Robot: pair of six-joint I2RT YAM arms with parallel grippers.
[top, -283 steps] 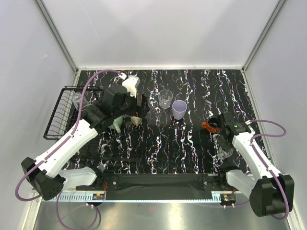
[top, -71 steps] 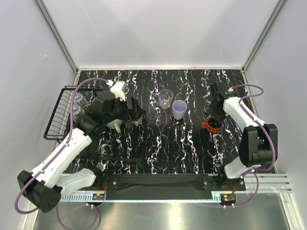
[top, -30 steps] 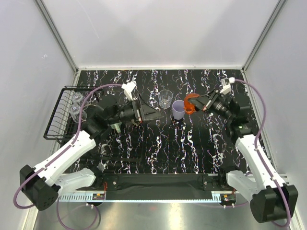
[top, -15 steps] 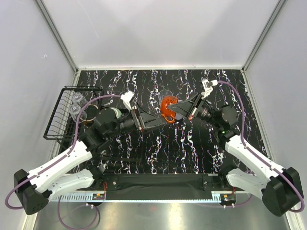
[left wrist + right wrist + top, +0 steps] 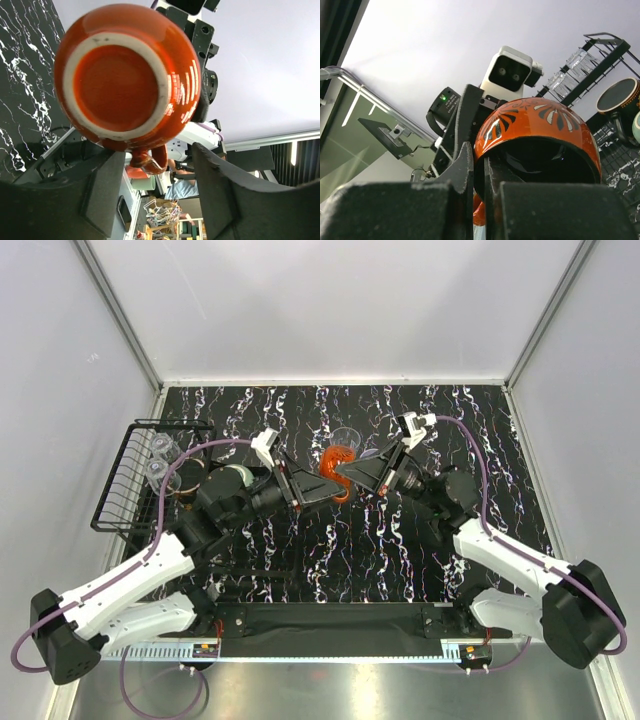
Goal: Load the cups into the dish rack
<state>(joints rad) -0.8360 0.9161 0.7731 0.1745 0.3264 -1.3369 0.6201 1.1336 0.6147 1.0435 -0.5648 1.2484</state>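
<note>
Above the middle of the black marbled table (image 5: 400, 550), the right gripper (image 5: 479, 165) and the left gripper (image 5: 157, 152) are facing each other in mid-air. The right gripper is pinching the rim of the red cup (image 5: 338, 460) tightly between its fingers, keeping it off the table and tipped on its side. The left gripper is standing partly open at the cup's base, its fingers flanking the handle with a gap showing on one side. Just beyond them, a clear glass (image 5: 346, 436) is standing on the table. Farther left, the dish rack (image 5: 118, 485) is carrying two more glasses (image 5: 158, 446).
</note>
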